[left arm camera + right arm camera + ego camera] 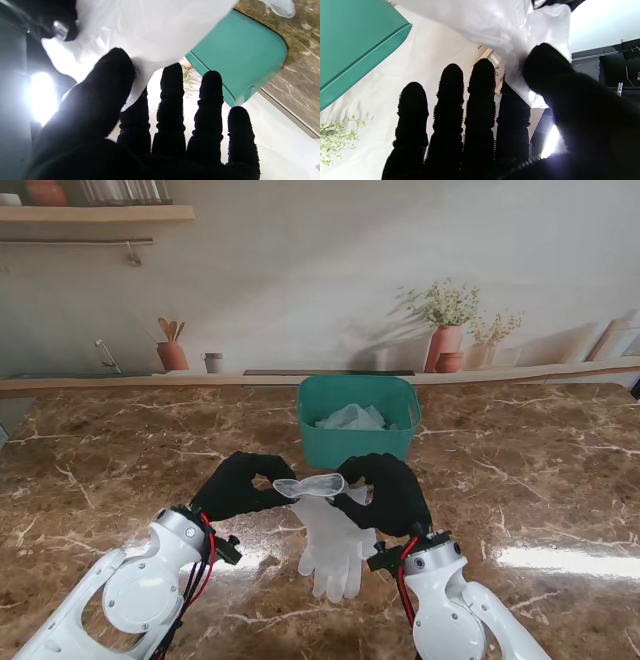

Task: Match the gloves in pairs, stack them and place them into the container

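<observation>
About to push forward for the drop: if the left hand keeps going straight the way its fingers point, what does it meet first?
Probably the teal container: the left hand, pinching the white gloves, points toward its near wall. Depth is unclear.

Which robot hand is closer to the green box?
Right, but only slightly. The right hand sits just in front of the green box. The left hand is off to the box's left. Both pinch the white gloves.
</observation>
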Controlling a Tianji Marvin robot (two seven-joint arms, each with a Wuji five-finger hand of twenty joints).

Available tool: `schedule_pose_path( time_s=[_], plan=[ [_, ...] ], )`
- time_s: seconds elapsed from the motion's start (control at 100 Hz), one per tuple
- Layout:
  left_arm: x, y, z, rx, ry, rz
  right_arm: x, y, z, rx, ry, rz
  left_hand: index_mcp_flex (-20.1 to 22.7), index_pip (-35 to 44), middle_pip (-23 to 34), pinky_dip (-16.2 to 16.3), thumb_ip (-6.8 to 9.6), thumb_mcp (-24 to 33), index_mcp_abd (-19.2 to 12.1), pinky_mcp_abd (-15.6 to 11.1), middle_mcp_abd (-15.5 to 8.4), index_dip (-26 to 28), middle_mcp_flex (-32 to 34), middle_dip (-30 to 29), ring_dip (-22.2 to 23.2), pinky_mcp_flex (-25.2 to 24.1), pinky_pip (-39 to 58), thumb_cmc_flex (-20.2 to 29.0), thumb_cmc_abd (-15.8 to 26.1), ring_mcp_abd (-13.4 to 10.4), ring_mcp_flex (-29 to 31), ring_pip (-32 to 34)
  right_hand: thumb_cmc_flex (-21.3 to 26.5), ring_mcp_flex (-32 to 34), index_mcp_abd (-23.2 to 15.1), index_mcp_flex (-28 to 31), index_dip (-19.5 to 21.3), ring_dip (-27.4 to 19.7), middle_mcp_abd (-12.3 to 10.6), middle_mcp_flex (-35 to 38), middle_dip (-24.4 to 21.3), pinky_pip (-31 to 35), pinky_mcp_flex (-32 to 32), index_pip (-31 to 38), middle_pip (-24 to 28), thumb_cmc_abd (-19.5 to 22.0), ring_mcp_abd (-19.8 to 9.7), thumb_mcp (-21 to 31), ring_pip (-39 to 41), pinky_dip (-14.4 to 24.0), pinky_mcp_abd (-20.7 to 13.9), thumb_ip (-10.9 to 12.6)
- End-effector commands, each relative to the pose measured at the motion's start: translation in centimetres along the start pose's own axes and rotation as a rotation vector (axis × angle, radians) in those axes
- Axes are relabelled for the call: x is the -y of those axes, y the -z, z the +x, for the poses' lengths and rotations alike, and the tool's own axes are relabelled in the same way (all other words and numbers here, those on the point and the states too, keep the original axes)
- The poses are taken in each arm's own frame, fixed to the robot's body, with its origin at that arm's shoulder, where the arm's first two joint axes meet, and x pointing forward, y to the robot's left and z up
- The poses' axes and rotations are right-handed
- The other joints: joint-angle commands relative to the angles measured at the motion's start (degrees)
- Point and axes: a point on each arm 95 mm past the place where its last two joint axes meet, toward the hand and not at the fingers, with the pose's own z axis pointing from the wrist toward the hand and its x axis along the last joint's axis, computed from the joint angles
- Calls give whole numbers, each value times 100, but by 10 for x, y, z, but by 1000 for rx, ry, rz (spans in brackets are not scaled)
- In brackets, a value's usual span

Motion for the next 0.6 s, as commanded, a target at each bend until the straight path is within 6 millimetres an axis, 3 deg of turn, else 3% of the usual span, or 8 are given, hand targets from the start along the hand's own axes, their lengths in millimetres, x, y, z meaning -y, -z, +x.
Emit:
schedule_pose_path(
  time_s=[0.0,0.14,0.31,0.38,0.59],
  plan=[
    [-4,4,3,-18,14,-26,1,7,1,23,-9,17,348,-101,-58,38,99,-171,-11,34,-20,-339,389,-88,-43,-88,-94,178,326,33,233,94,-46,196,-143,162,121,97,-95,115,106,233,65,58,84,73,-153,377,101,139,-102,65],
    [-6,11,10,-47,59,-56,-5,16,3,37,-9,38,417,-289,12,112,95,-246,383,27,202,-570,554,-307,36,-17,32,253,697,144,399,283,-69,456,-47,216,-21,44,27,383,-176,447,281,95,-61,-32,-39,433,99,123,-19,61],
    [-9,21,18,-81,69,-110,-13,28,4,61,-30,53,521,-318,222,288,103,-283,712,-35,331,-559,998,-698,119,223,403,263,682,136,815,587,-90,1205,100,197,-256,-73,281,1075,-907,1008,899,210,-366,-20,156,431,199,40,145,21],
    [-10,25,21,-90,86,-142,-16,34,5,62,-39,60,523,-313,232,329,104,-290,798,-68,370,-569,1128,-773,130,287,514,263,689,19,934,665,-95,1475,189,190,-315,-93,320,1320,-1092,1234,1133,231,-397,5,207,418,278,8,187,9],
    [-15,35,22,-102,106,-230,-18,49,7,58,-46,117,494,-289,233,354,120,-335,865,-91,394,-548,1233,-889,116,350,643,295,720,11,1041,714,-61,1800,299,230,-432,-108,368,1610,-1261,1544,1450,280,-358,-82,254,364,423,-99,191,-34]
  ],
)
